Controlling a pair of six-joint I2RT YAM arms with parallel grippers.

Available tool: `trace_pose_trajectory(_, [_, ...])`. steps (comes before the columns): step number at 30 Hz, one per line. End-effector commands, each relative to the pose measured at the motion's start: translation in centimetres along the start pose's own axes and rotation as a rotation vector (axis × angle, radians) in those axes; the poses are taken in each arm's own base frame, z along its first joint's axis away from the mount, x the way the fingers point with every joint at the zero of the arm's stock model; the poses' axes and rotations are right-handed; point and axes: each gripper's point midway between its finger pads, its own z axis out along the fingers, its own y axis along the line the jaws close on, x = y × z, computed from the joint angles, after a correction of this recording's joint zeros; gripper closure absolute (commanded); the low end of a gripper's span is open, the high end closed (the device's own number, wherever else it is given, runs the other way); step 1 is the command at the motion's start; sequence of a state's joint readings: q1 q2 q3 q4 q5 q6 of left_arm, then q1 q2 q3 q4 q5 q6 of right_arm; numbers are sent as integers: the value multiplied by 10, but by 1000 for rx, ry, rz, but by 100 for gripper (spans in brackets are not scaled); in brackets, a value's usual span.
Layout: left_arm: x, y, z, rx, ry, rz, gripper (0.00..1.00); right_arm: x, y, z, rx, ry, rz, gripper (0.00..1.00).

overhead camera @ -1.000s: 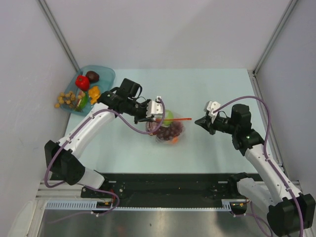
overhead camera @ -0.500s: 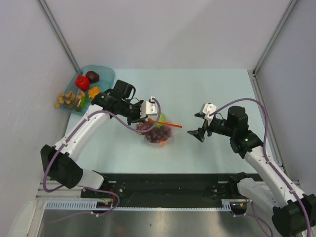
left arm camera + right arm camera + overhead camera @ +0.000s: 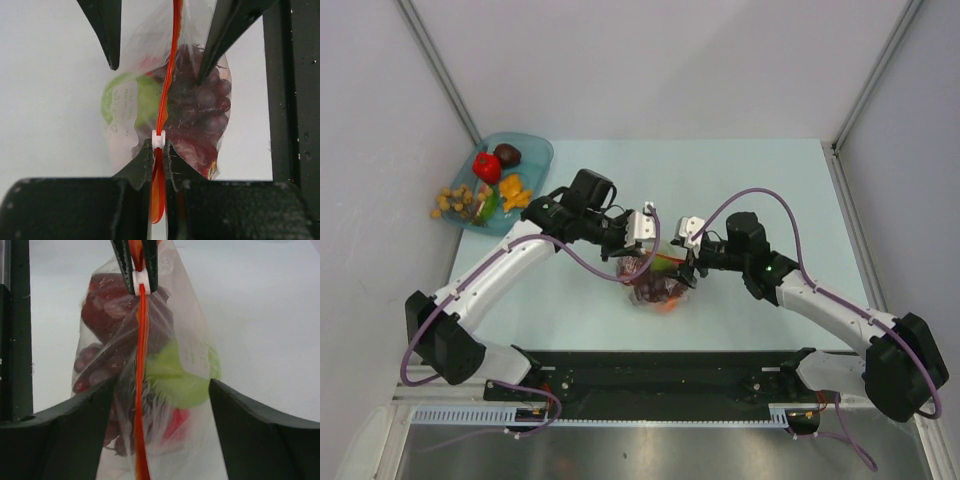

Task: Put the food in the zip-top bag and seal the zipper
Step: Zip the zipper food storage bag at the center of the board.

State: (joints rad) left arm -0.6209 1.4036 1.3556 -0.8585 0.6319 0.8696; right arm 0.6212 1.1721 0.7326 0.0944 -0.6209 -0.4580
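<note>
— So, from above, where is the zip-top bag (image 3: 655, 288) being held?
— Toward the middle of the desk's (image 3: 760, 180) near edge.
— At the left wrist?
— The zipper (image 3: 168, 75) is being pinched by the left gripper (image 3: 158, 150).
— At the right wrist?
— The bag is being flanked by the right gripper (image 3: 162, 385), fingers spread.

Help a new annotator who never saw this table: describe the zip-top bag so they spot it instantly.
On the table, look midway between the two arms: the left gripper pinches the red-orange zipper of the zip-top bag, and the right gripper stands open astride it. It is a clear pouch holding a grape bunch and green apple, unlike the teal tray far left.
</note>
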Motion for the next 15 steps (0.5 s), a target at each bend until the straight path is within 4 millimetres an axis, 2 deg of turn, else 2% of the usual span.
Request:
trace_pose_trajectory(1, [-30,-6,-9,-12,-121,59,98,-32,-22,10,62,-84,-115,30])
trace_pose_trajectory(2, [-28,-8,-8,-10,-119,57,97,-33,-24,10,65,-83,-118,45])
trace_pose_trajectory(4, [-28,-10,-9,-7,-120,54,96,-33,-23,12,57,-77,-123,64])
trace_pose_trajectory(5, [-28,-10,-10,-14,-117,53,93,-31,-20,12,47,-67,-120,84])
trace_pose_trajectory(7, [-28,-10,-11,-17,-113,44,83,-31,-18,11,42,-63,-119,99])
trace_pose_trajectory(9, [-31,-9,-13,-23,-117,36,76,-33,-15,10,37,-62,-122,100])
trace_pose_trajectory(10, [-32,-8,-13,-23,-120,36,67,-33,-14,9,37,-61,-123,100])
trace_pose_trajectory(12, [-34,-6,-13,-29,-124,24,61,-35,-12,9,32,-66,-123,100])
trace_pose_trajectory(15, [-37,-2,-11,-31,-130,21,59,-36,-12,9,33,-67,-124,100])
